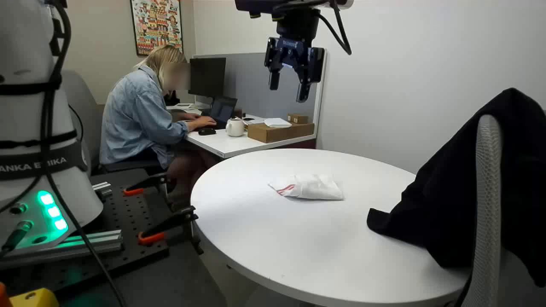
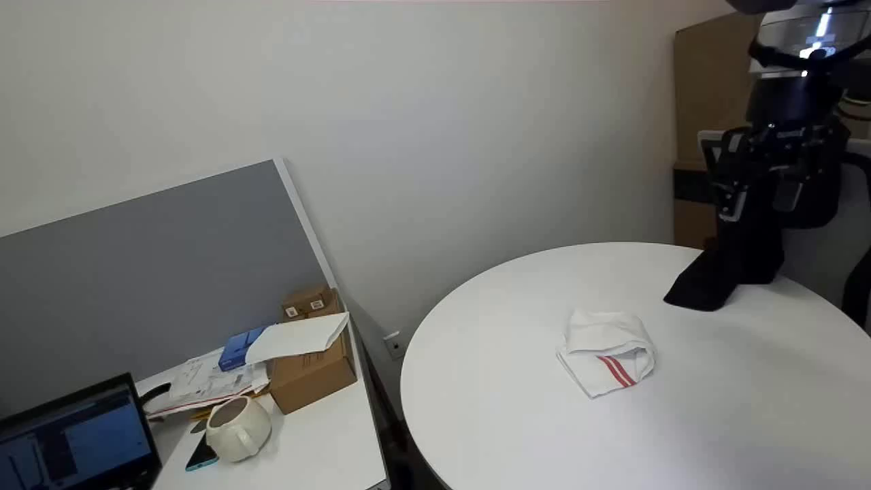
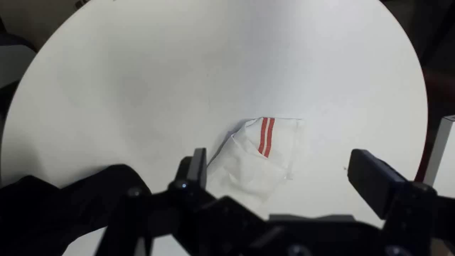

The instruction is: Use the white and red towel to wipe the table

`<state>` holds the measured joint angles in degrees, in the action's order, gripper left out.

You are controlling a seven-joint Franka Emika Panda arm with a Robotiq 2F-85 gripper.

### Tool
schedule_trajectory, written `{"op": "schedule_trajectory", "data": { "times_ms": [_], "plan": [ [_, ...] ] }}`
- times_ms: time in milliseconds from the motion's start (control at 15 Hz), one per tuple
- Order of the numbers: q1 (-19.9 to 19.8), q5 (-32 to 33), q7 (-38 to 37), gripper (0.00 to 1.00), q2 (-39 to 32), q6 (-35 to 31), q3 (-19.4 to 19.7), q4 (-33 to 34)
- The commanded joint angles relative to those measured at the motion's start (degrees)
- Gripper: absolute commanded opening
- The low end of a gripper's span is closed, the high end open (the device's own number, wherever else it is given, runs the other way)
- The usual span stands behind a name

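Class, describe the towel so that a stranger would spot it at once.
Find the round white table. A folded towel lies on it, apart from the black cloth at the rim. Unlike that cloth, the towel is white with two red stripes.

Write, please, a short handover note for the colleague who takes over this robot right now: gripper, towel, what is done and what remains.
Gripper: open and empty, in the air above the table.
White and red towel: lies loosely folded on the table, clear of the gripper.
Done: nothing these pictures show; the towel is not yet grasped.
Left: lower, grasp the towel, wipe the table.
Watch: the black cloth over the chair reaches onto the table; probably best steered around.
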<state>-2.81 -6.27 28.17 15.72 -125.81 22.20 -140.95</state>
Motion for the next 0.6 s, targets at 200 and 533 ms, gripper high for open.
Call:
{"op": "schedule_trajectory", "data": {
  "times_ms": [200, 533],
  "plan": [
    [-1.4, 0.3, 0.3, 1.00, -5.1, -0.2, -3.7, 2.2],
    [-0.7, -1.4, -0.6, 1.00, -15.1, -4.7, -8.2, 7.3]
  ]
}}
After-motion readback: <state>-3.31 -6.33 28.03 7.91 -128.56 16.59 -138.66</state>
